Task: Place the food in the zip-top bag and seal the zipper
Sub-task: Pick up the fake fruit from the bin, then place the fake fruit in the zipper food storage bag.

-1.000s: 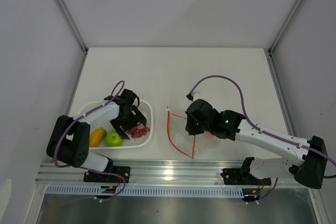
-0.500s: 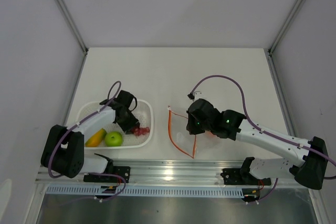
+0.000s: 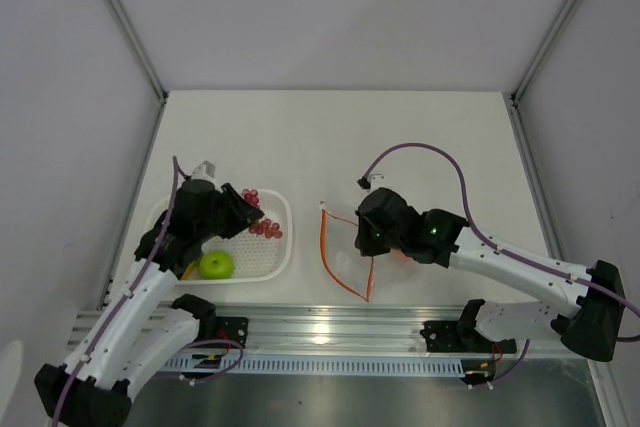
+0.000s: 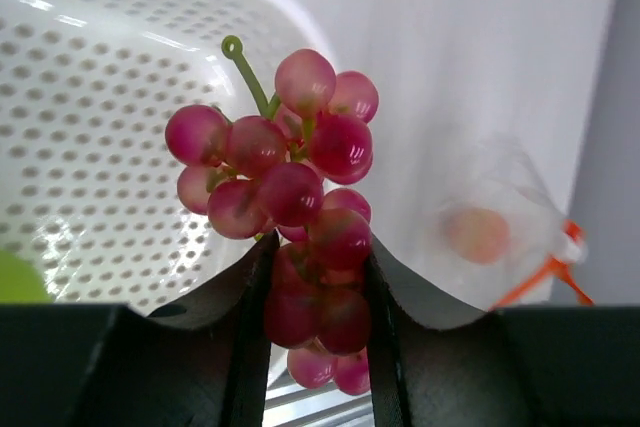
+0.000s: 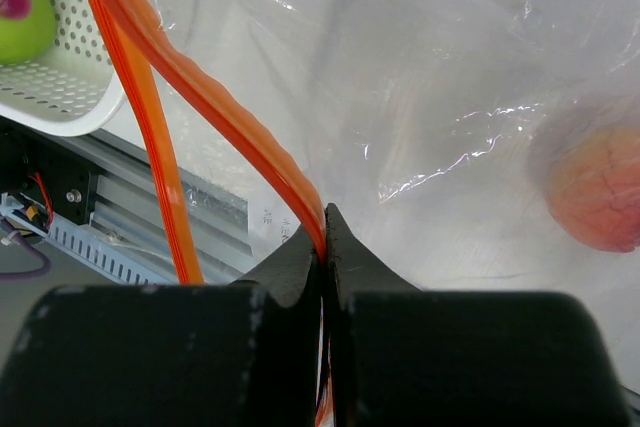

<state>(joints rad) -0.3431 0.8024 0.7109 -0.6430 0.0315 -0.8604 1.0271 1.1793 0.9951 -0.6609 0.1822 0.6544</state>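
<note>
White table (image 3: 420, 137): left claw (image 4: 318, 282) grips grapes (image 4: 290, 187); right claw (image 5: 326, 232) pinches zipper (image 5: 225, 119).

Your top camera looks down on the whole desk (image 3: 400, 137) from above and behind the arm bases. Your left wrist camera peers along the left pincer (image 4: 318, 257), tight on the grapes (image 4: 300, 187), facing the bag (image 4: 520, 197) beyond. Your right wrist camera sits close on the zipper (image 5: 230, 125), facing back toward the basket (image 5: 70, 97). All three views share basket and bag.
</note>
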